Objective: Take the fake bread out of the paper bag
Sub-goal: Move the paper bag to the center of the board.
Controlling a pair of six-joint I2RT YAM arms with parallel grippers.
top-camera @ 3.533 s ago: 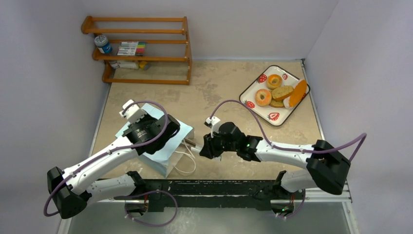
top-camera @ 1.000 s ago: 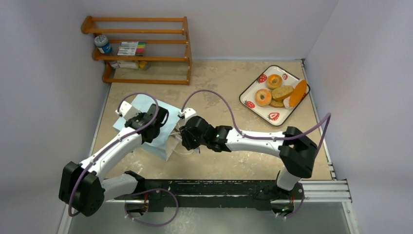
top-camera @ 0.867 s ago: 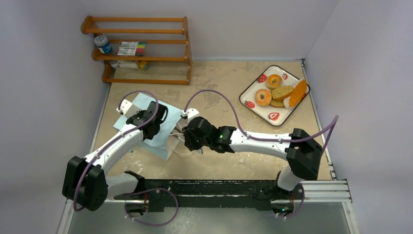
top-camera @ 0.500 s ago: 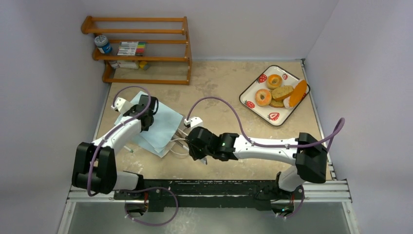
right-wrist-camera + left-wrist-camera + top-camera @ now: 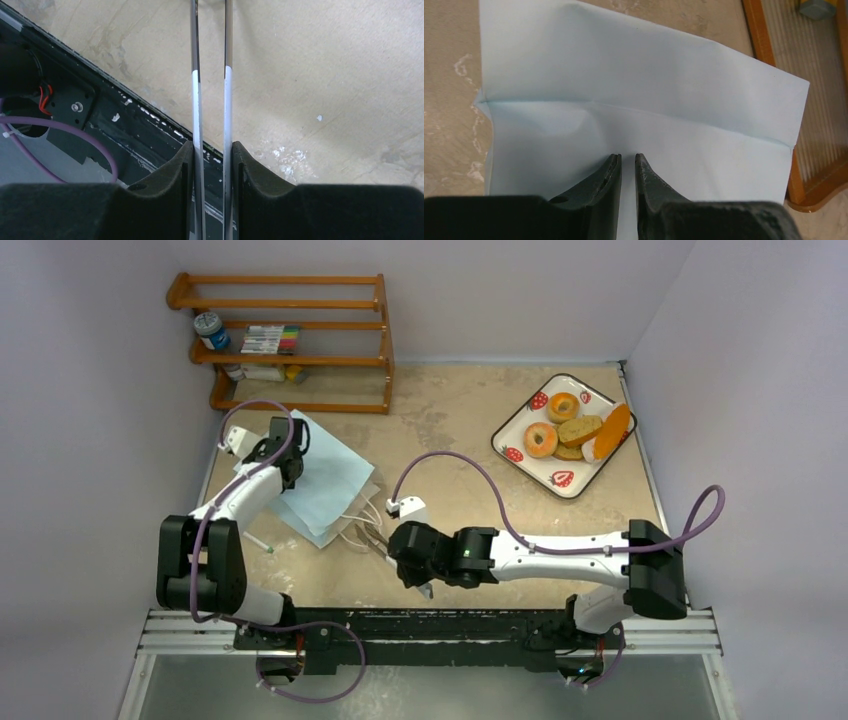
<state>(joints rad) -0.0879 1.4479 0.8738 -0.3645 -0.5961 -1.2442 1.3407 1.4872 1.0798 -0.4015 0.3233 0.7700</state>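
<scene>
The pale blue paper bag point(image 5: 325, 475) lies flat on the table's left, its white cord handles point(image 5: 355, 525) toward the near side. In the left wrist view it point(image 5: 624, 100) fills most of the frame. My left gripper point(image 5: 295, 432) hovers over the bag's far left part, jaws point(image 5: 628, 156) nearly closed with nothing between them. My right gripper point(image 5: 412, 575) is near the front edge, shut on metal tongs point(image 5: 227, 75). The bread lies on the strawberry tray point(image 5: 524, 408): two bagels point(image 5: 541, 439), tan slices point(image 5: 578, 430) and a baguette point(image 5: 610, 430). The bag's inside is hidden.
A wooden shelf point(image 5: 290, 340) with a jar and markers stands at the back left, and its edge shows in the left wrist view point(image 5: 769, 65). The black base rail point(image 5: 430, 625) runs along the near edge. A small white stick point(image 5: 258, 540) lies left of the bag.
My left gripper has moved toward the back left over the bag, which now lies flatter and farther back. My right gripper has pulled back toward the near edge with the tongs.
</scene>
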